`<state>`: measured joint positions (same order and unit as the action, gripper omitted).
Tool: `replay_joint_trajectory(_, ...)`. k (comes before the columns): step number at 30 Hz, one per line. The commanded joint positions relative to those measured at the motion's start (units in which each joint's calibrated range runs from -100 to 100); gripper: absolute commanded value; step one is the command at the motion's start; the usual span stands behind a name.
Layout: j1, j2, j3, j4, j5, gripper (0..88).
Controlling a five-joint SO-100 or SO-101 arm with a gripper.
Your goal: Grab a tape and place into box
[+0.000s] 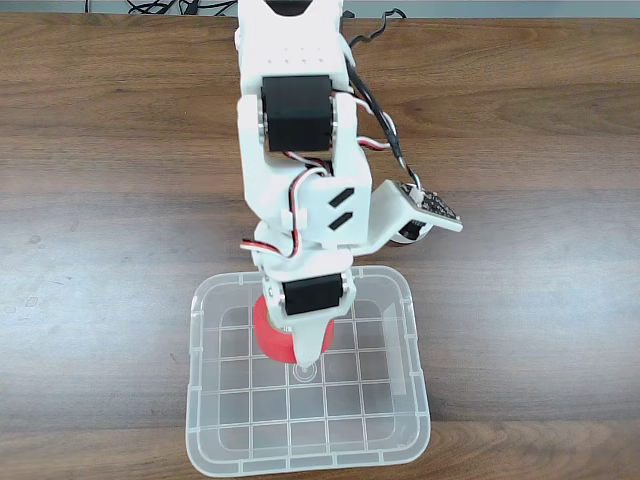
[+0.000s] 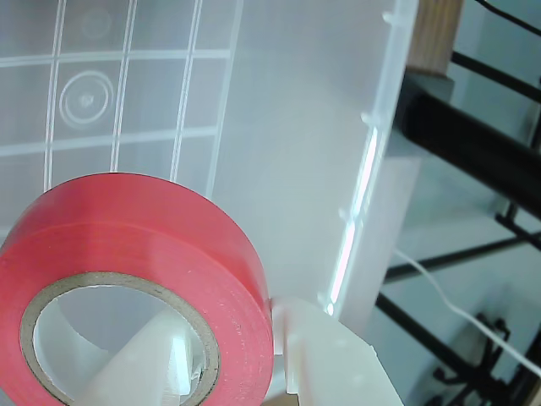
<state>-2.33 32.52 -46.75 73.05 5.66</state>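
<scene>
In the fixed view my gripper (image 1: 300, 352) reaches down into the clear plastic box (image 1: 203, 400) at the table's front edge. It is shut on the red tape (image 1: 268, 338), which hangs well above the box's grid-patterned bottom, left of centre. In the wrist view the red tape (image 2: 177, 245) with its grey-white core fills the lower left. One white finger (image 2: 139, 368) passes through the core and the other finger (image 2: 334, 355) presses on the outside of the roll. Behind the tape lie the box (image 2: 296, 161) floor and its translucent side wall.
The box stands on a brown wooden table (image 1: 520, 330) with bare wood to the left and right. Black cables (image 1: 375, 35) run along the arm and the table's far edge. In the wrist view, black frame bars (image 2: 473, 144) show beyond the box wall.
</scene>
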Motion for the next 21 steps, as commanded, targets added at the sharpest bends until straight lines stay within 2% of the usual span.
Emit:
replay_joint_trajectory(1,-1.6,3.4,-12.1,-1.7,-0.1,1.2)
replay_joint_trajectory(11,-1.4,11.1,-13.9,-4.4,-0.2,2.7)
replay_joint_trajectory(16,-1.4,12.8,-13.7,-0.2,-0.1,14.0)
replay_joint_trajectory(21,-1.3,13.2,-13.6,1.9,-0.1,16.3)
